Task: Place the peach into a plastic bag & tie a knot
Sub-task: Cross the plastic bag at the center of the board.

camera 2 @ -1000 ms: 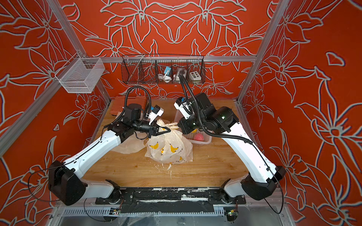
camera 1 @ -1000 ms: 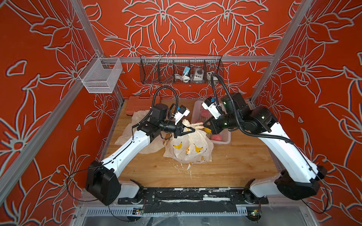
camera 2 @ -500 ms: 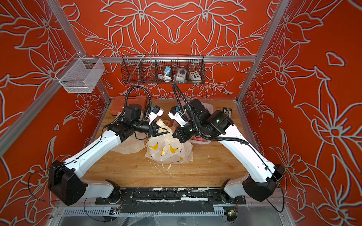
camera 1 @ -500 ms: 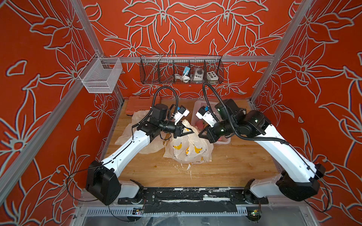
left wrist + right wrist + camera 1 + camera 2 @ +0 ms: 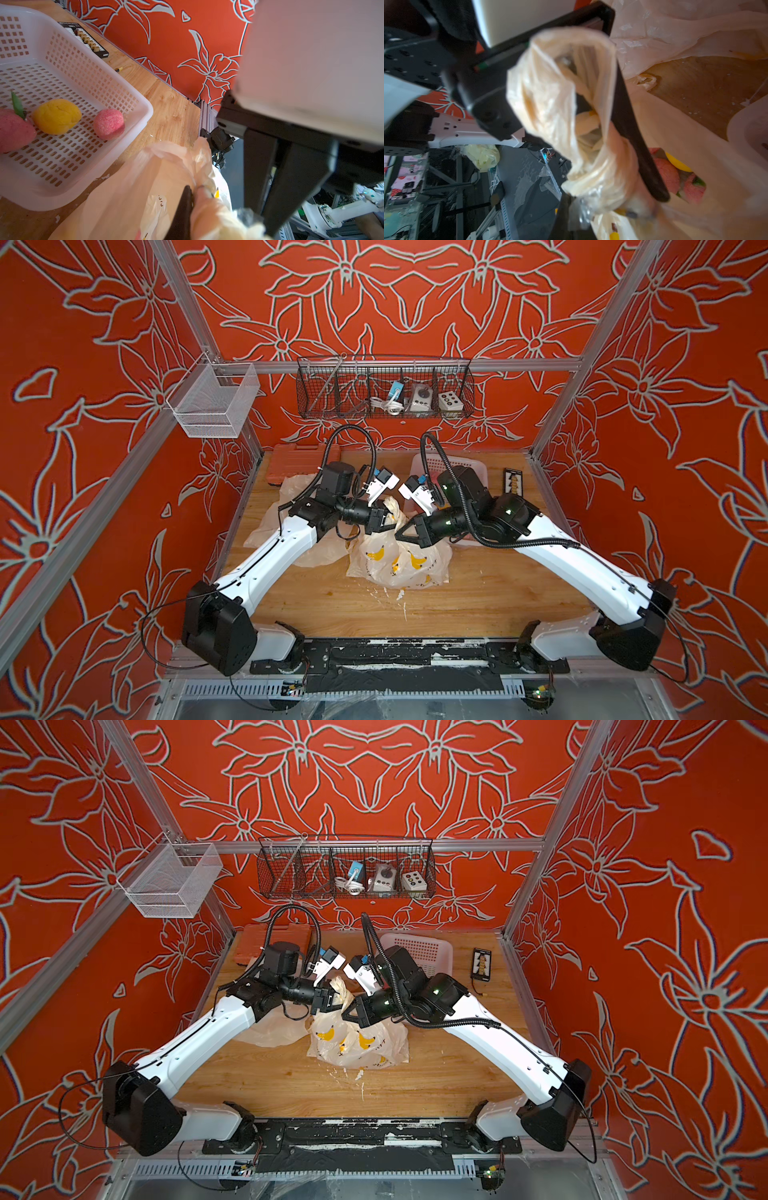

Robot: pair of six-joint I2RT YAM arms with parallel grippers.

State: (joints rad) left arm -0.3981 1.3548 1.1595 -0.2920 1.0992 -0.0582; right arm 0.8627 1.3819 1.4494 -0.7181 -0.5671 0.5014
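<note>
Translucent plastic with yellow banana prints: that's the plastic bag (image 5: 399, 568) mid-table. Its lettering, small dark marks around the prints, is too blurred to read. The left gripper (image 5: 384, 523) is pressed together on the twisted handle, a loop wound round one finger. The right gripper (image 5: 400, 536), tip to tip with it, pinches the same twist. A pink peach (image 5: 666, 176) shows through the bag wall. The white basket (image 5: 419, 948) sits just behind, and the bare wooden table (image 5: 478, 597) runs free to the front edge.
</note>
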